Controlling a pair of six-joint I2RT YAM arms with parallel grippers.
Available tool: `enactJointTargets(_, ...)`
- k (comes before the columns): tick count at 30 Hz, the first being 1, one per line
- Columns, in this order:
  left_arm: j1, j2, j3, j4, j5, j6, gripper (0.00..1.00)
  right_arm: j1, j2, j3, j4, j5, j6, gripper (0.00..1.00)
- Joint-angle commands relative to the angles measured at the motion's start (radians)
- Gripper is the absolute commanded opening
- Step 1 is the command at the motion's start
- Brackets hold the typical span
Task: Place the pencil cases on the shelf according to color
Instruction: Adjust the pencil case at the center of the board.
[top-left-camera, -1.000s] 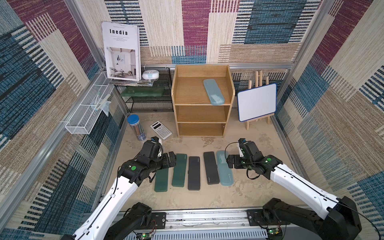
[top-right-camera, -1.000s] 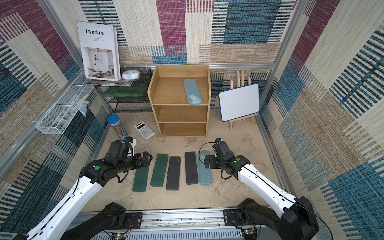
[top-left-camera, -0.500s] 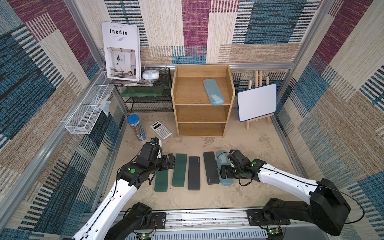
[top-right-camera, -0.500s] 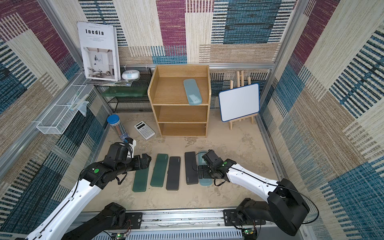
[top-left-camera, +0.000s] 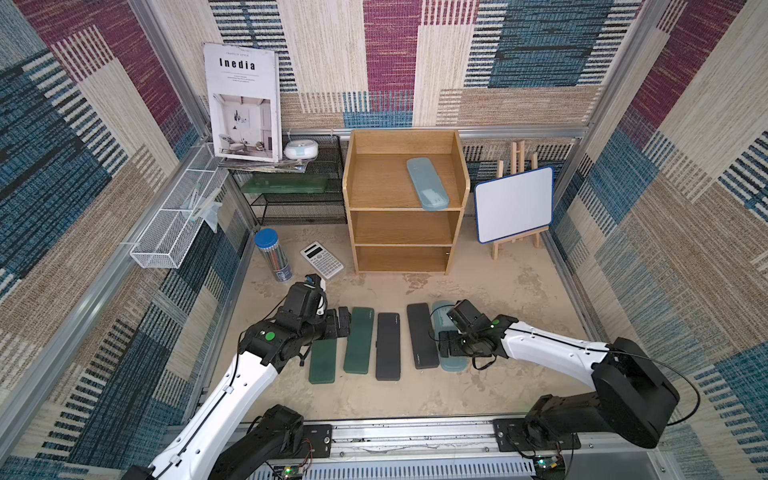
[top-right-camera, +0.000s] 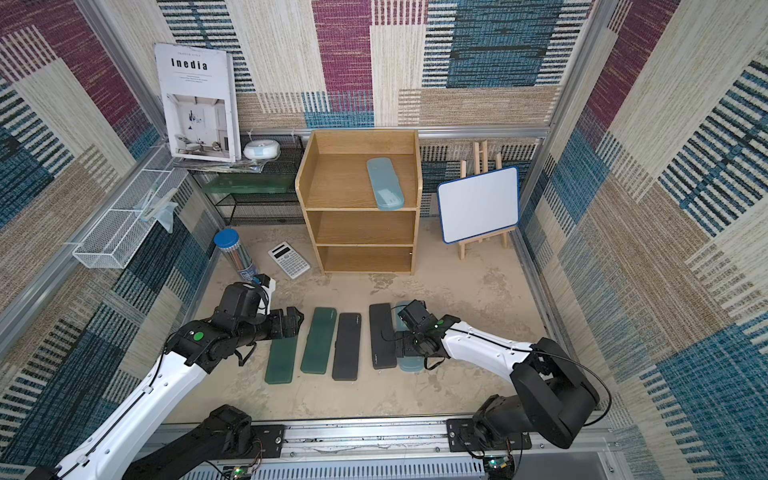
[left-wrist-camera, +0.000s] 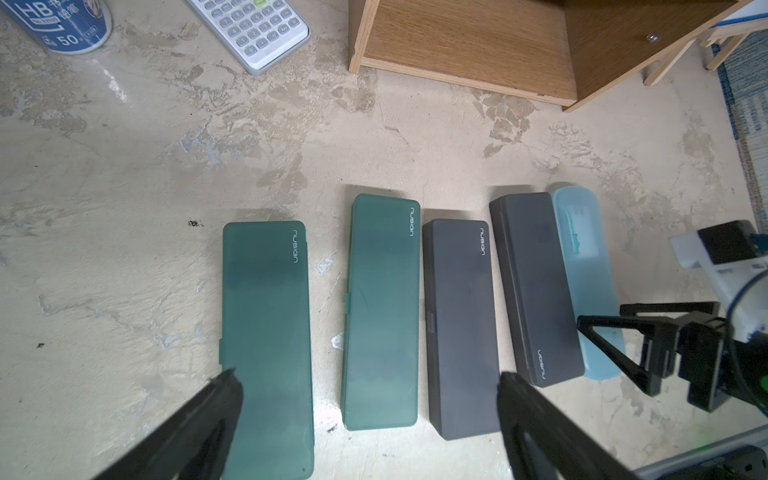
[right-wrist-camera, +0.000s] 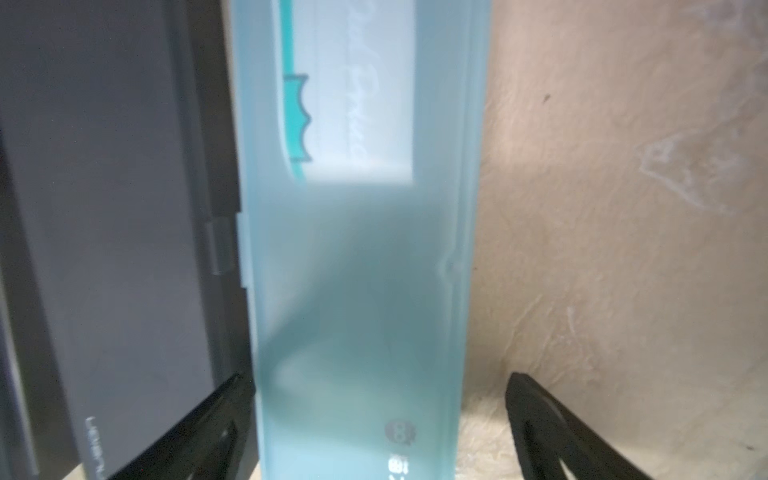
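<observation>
The right gripper (right-wrist-camera: 374, 376) is wide open and holds nothing. Its two fingers hang on either side of the light blue case (left-wrist-camera: 582, 257), close to the case's near end. This case lies flat on the floor at the right end of a row of five. A black case (top-left-camera: 422, 335) lies right against its left side.

I think the case is hard, smooth plastic and very light. It should not bend, but it could slip. It is thin and low, so the fingers must go right down to the floor. The best place to take hold looks like across the narrow way, on the two long sides. The left finger has very little room there, so it may bump the black case.

You can see a little way into the blue case. There is a white card with a teal mark inside. I cannot tell what else is in it.

The shelf (top-left-camera: 403, 245) stands at the far side. Its top level has the other light blue case (top-left-camera: 428, 184) on it. The middle and bottom levels are empty.

The left gripper (left-wrist-camera: 368, 374) is wide open too, with nothing in it. It hangs over the near left of the row, above the green cases (top-left-camera: 359, 340).
</observation>
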Motion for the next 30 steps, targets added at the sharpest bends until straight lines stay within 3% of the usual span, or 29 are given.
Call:
enactJointTargets(1, -0.001, -0.008, 0.000, 0.007, -0.017, -0.002, 1.00, -0.001, 0.036, 0.001, -0.037, 0.064, -0.002, 0.99)
enactJointTargets(7, 0.000, 0.008, 0.004, -0.006, -0.033, 0.011, 1.00, -0.016, -0.023, -0.028, -0.095, 0.121, 0.029, 0.99)
enactJointTargets(17, 0.002, 0.048, 0.012, -0.007, -0.028, 0.013, 1.00, -0.023, -0.250, -0.063, -0.111, 0.045, -0.029, 0.99)
enactJointTargets(23, 0.002, 0.048, 0.006, -0.008, -0.020, 0.011, 1.00, -0.023, -0.201, -0.040, -0.140, 0.116, -0.003, 0.99)
enactJointTargets(30, 0.001, 0.050, 0.009, -0.009, -0.028, 0.011, 1.00, -0.021, -0.073, -0.005, -0.123, 0.070, -0.051, 0.99)
